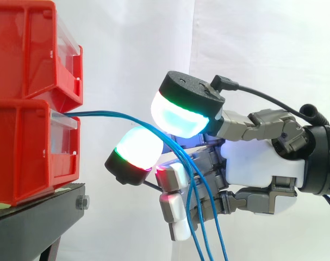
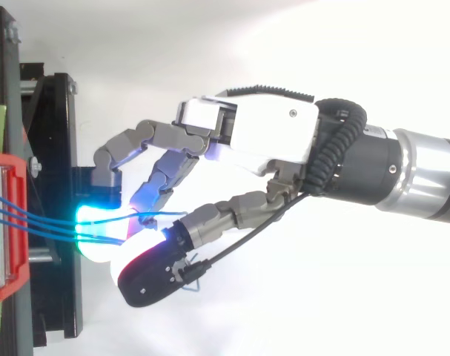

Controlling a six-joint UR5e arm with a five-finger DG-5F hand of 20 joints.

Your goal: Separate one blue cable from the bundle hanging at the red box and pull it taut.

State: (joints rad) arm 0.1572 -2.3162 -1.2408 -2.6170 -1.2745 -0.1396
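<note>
The hand (image 1: 262, 163) reaches in from the right with its fingers pointing toward the bins and curled. Its grip is narrow. The upper pad (image 1: 178, 117), glowing white and cyan, and the lower pad (image 1: 136, 149), white with a green and red rim, have come almost together. The blue cables (image 1: 99, 114) run through the slim gap between them. I read this as a pinch on the bundle, but I cannot tell whether one strand or several are trapped. The remaining fingers (image 1: 175, 212) fold in below and behind, and the loose lengths hang down in front of them, probably to keep them clear of the pinch.

The cables leave the top front edge of the lower red bin (image 1: 23, 152), just under the upper red bin (image 1: 23, 49). They arc across open air to the pads and then droop out of the bottom of the side view. That slack suggests no pull has been made yet. From above, three strands (image 2: 39, 222) fan from the bin's front (image 2: 10, 167) to the cyan glow, lying close but distinct, so one could be picked out there.

The bins rest on the black stand (image 1: 34, 223) before the white curtain (image 1: 126, 43).
</note>
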